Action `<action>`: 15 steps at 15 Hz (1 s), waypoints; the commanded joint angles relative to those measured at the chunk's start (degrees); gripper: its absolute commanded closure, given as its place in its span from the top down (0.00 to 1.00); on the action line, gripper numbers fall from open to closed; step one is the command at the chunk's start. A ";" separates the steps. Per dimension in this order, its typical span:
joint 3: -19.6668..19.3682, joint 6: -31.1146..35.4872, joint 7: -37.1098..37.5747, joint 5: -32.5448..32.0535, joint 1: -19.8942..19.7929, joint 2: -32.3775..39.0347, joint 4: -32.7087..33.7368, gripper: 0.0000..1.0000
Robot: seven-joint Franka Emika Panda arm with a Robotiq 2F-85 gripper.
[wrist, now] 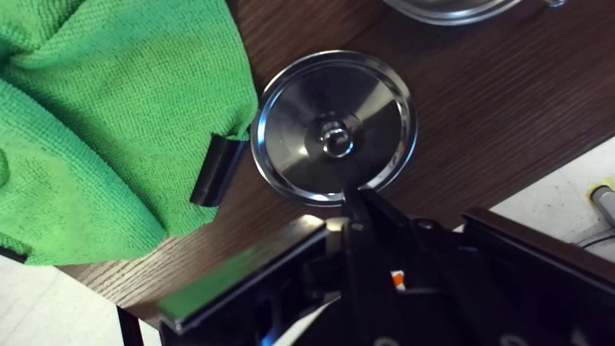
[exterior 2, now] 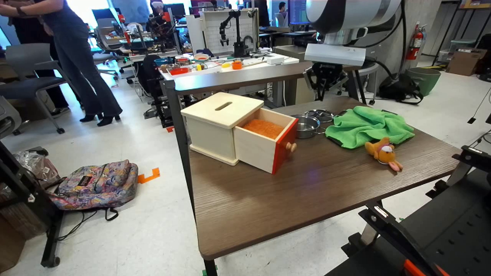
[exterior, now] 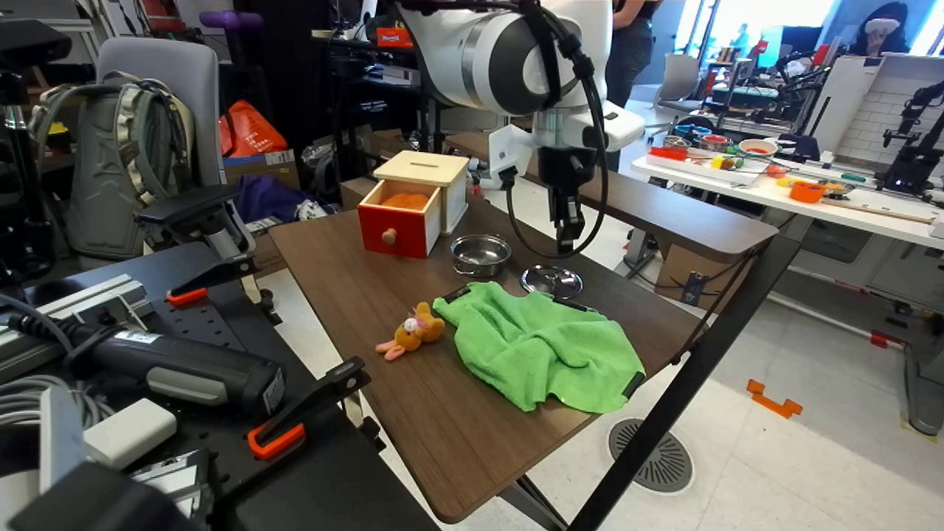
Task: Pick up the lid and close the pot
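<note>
The flat silvery lid point(exterior: 552, 282) lies on the table with its knob up, touching or very near the edge of the green cloth point(exterior: 546, 346). The lid also shows in an exterior view point(exterior 2: 320, 115) and in the wrist view point(wrist: 293, 158). The small silvery pot point(exterior: 481, 256) stands uncovered beside the lid; it shows in an exterior view point(exterior 2: 306, 127), and only its rim shows in the wrist view point(wrist: 454, 14). My gripper point(exterior: 566, 247) hangs above the table near the lid, fingertips together and empty. In the wrist view the fingertips point(wrist: 357, 191) overlap the lid's rim.
A wooden box point(exterior 2: 215, 134) with an open red-fronted drawer point(exterior: 398, 234) holding something orange stands beside the pot. An orange plush toy point(exterior: 410, 333) lies near the cloth. A raised brown shelf point(exterior: 678, 210) runs along one side of the table point(exterior: 413, 413).
</note>
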 commanded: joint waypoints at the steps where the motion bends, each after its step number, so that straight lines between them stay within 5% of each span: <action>1: 0.62 -0.49 -3.05 1.57 -0.37 -2.63 -2.13 0.38; 10: 2.26 -1.13 -6.35 4.78 -1.98 -0.54 -2.53 1.00; 15: 1.97 -1.50 -6.29 5.36 -2.08 0.96 -1.94 1.00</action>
